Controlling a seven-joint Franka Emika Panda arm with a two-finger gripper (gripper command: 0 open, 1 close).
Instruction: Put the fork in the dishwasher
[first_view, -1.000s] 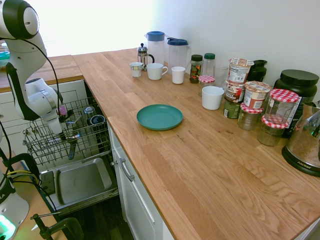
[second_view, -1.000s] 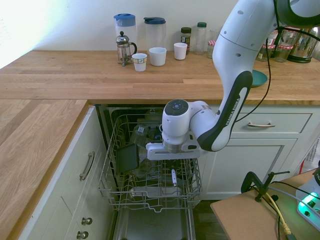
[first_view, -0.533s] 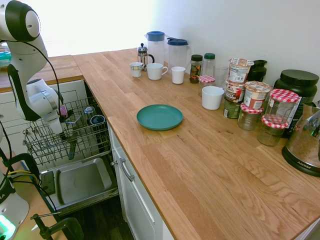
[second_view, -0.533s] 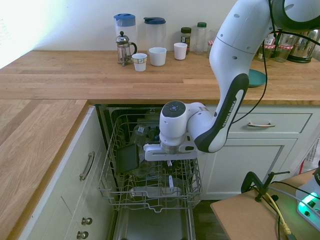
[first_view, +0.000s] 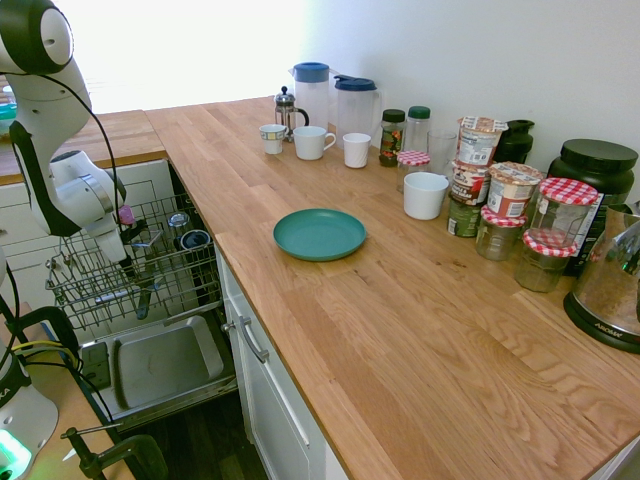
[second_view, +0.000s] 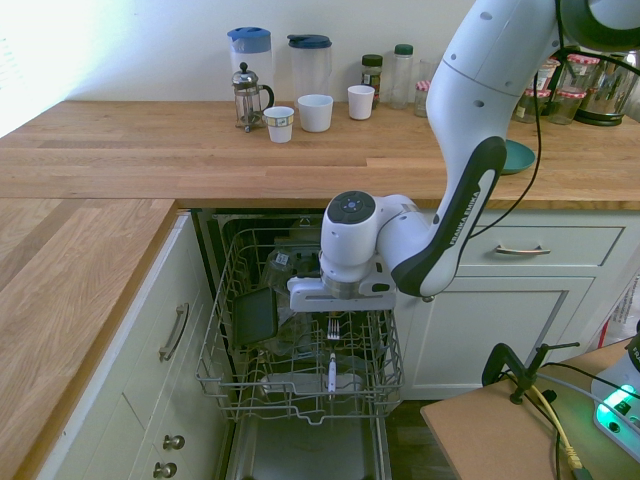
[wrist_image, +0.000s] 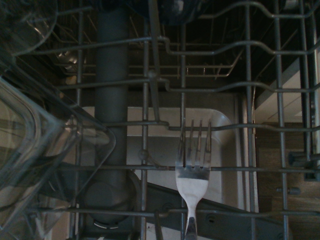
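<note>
Daylight is flooding in from the window side, blowing out the far wall to white in both exterior views and glaring off the wooden countertop (first_view: 400, 300). The wide lenses are bending straight edges near the frame borders. The wrist view is sitting dim and grainy (only the fork (wrist_image: 192, 165) is catching light), with nearby clear plastic blurring.

Hand (second_view: 333, 322) has opened — fork (second_view: 332, 371) hangs lower, exposed.

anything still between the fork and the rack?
Nothing visible. The fork already hangs among the wires of the dishwasher rack, directly below the gripper; the wrist view shows its tines over the rack wires.
</note>
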